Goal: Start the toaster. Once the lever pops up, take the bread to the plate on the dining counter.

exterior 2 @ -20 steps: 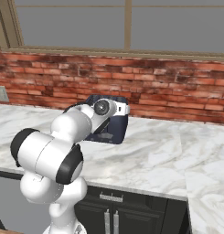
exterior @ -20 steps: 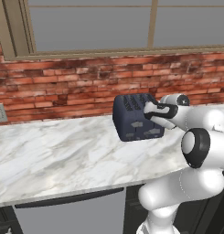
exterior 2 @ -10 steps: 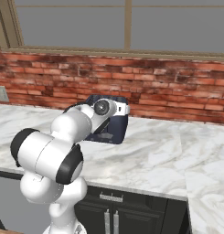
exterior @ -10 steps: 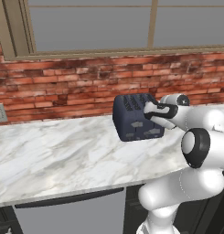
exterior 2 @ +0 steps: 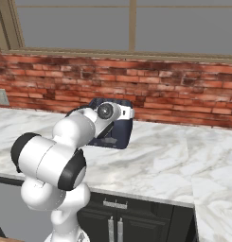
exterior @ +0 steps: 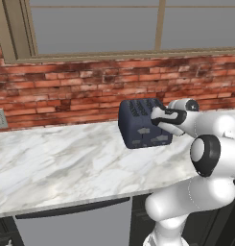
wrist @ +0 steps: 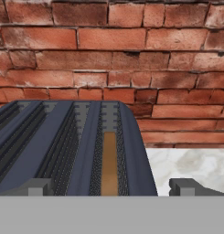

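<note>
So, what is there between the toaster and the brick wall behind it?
Nothing stands there. In the hand view, past the toaster and the bread in its slot, the brick wall shows directly.

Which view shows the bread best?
The hand view: the bread shows as a tan strip sunk in the toaster's rightmost slot. The base views show the toaster's body, its slots too small to make bread out.

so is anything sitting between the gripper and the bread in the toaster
Nothing visible does. In the hand view the open gripper hangs over the toaster, looking along its top; the bread sits in the rightmost slot between the fingertips, with no object above it.
</note>
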You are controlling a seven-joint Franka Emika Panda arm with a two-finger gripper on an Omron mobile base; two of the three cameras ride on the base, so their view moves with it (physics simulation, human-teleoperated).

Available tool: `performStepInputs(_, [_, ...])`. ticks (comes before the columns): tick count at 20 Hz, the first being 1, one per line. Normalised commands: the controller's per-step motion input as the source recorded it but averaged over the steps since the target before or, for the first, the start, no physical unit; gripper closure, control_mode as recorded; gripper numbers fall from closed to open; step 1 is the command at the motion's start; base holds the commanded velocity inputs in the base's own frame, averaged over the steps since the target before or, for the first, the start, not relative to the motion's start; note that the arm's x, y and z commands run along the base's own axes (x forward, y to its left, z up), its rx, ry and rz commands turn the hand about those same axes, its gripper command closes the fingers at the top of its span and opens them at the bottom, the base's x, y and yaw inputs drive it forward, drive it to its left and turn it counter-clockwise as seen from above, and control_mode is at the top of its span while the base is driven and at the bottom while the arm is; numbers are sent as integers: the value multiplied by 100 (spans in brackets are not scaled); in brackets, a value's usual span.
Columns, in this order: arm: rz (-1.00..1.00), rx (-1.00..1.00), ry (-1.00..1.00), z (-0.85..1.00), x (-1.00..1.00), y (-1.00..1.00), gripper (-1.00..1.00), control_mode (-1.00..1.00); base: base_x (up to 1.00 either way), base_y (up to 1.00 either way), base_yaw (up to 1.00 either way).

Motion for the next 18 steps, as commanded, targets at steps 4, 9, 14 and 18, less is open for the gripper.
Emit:
performStepInputs(4, [0, 0, 0, 0, 0, 0, -100, -100, 0, 0, 0])
performStepInputs(9, [0, 0, 0, 0, 0, 0, -100, -100, 0, 0, 0])
performStepInputs(14, [0, 0, 0, 0, 0, 0, -100, -100, 0, 0, 0])
performStepInputs(18, [0, 0, 0, 0, 0, 0, -100, -100, 0, 0, 0])
